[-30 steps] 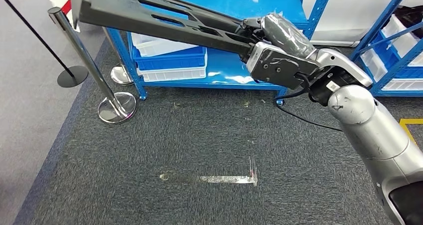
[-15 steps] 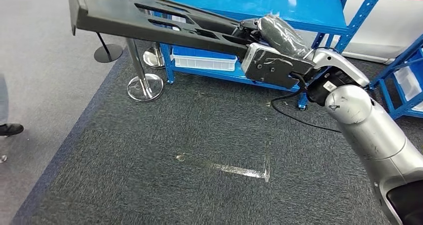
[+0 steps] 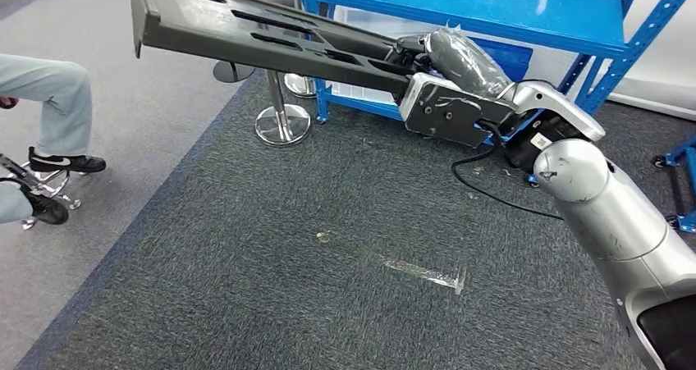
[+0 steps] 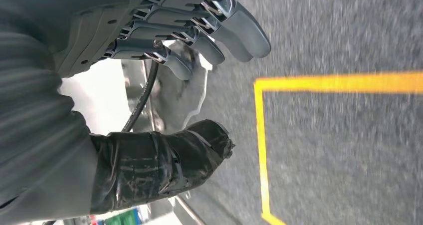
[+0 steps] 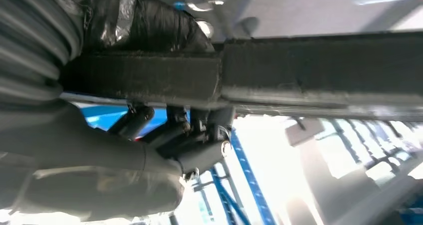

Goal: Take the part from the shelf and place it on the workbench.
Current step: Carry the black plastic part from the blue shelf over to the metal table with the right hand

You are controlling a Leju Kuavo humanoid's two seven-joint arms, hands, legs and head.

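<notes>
The part (image 3: 246, 34) is a long, flat, black piece with slots cut through it. It looks hard and stiff, like thick plastic or metal, because it sticks far out to the left and does not sag. It is up in the air above the grey carpet (image 3: 287, 263), not on the shelf and not on any workbench. The right hand (image 3: 431, 66) holds it by its right end, with the thumb on one face and the fingers (image 5: 199, 130) curled round the other face. So the hand is clamped tight on the part. My guess is that the part is not very heavy, but it is long, so the free end pulls hard on the hand and could swing or bump into things. Holding it nearer the middle would be steadier, and a second hand under the far end would help. The left hand (image 4: 164, 85) hangs down over the floor with its fingers apart and nothing in it. Behind the part stands a blue shelf (image 3: 492, 9), with a shiny metal post (image 3: 281, 116) just to its left. At the far left a person's legs and shoes (image 3: 49, 132) are near, so the long end needs care there.
</notes>
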